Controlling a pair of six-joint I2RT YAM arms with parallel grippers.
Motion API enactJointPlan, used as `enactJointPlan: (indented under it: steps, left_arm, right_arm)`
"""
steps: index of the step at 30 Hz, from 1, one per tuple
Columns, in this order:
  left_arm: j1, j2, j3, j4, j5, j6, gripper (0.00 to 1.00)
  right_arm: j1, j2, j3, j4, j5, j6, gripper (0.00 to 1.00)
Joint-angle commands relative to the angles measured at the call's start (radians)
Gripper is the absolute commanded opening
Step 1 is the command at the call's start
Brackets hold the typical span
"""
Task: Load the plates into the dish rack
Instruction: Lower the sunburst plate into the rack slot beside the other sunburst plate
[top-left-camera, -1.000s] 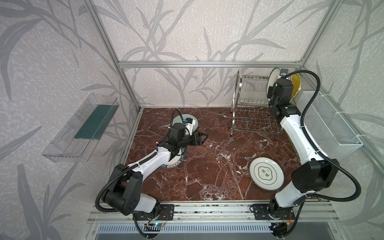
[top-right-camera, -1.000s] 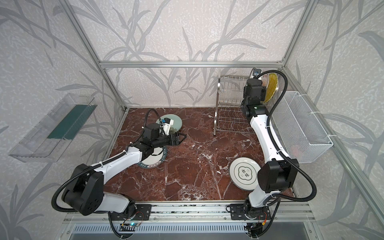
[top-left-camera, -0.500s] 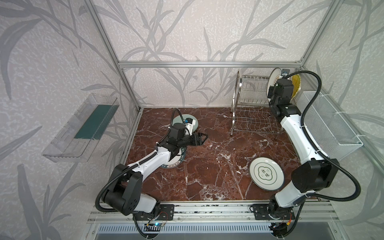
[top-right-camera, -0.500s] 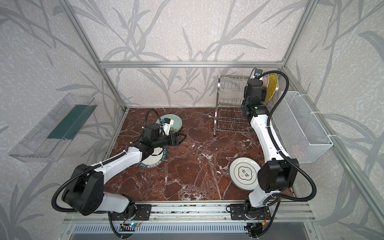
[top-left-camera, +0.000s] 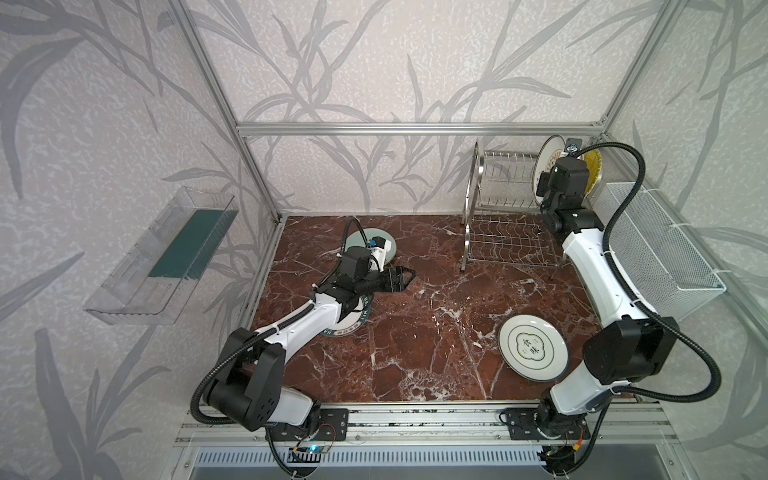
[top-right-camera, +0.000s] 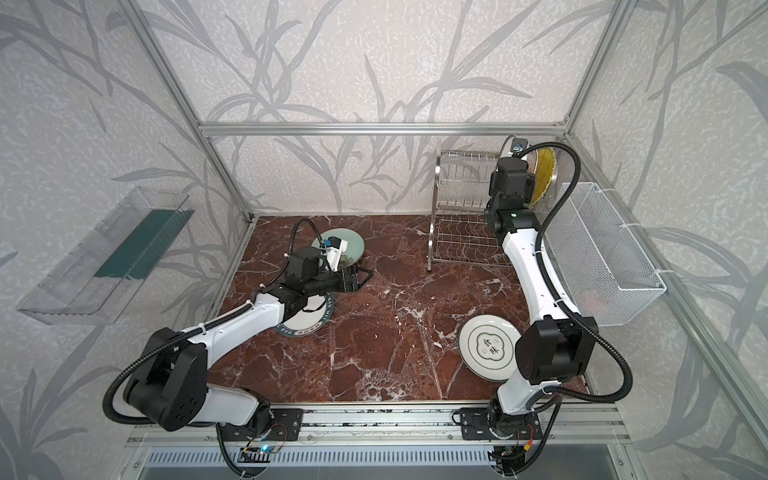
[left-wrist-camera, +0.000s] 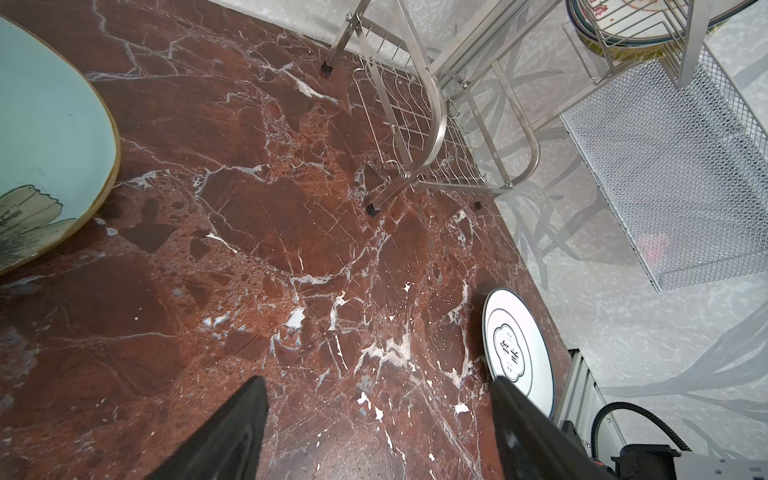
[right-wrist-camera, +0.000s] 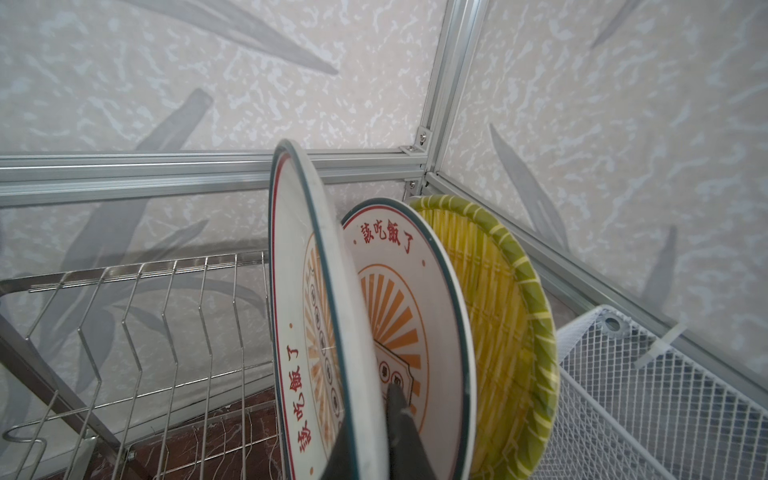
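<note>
Crowding held plate (right-wrist-camera: 329, 299): racked sunburst plate (right-wrist-camera: 395, 299)

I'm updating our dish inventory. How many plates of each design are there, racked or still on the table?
Orange sunburst plates: 2
Yellow ribbed plate: 1
Pale green flower plate: 1
Teal-rimmed lettered plate: 1
Green cloud-emblem plate: 1
Total: 6
</note>
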Motion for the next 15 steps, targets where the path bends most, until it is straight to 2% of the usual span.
enactJointPlan:
  steps: [1, 15]
  left_arm:
    - [0.000, -0.018, 0.010, -0.009, -0.015, 0.019, 0.82]
    - [0.000, -0.014, 0.018, -0.011, -0.009, 0.010, 0.82]
  right_arm:
    - [-0.005, 0.013, 0.010, -0.062, -0.024, 0.017, 0.07]
    - [-0.015, 0.003, 0.017, -0.065, -0.033, 0.021, 0.23]
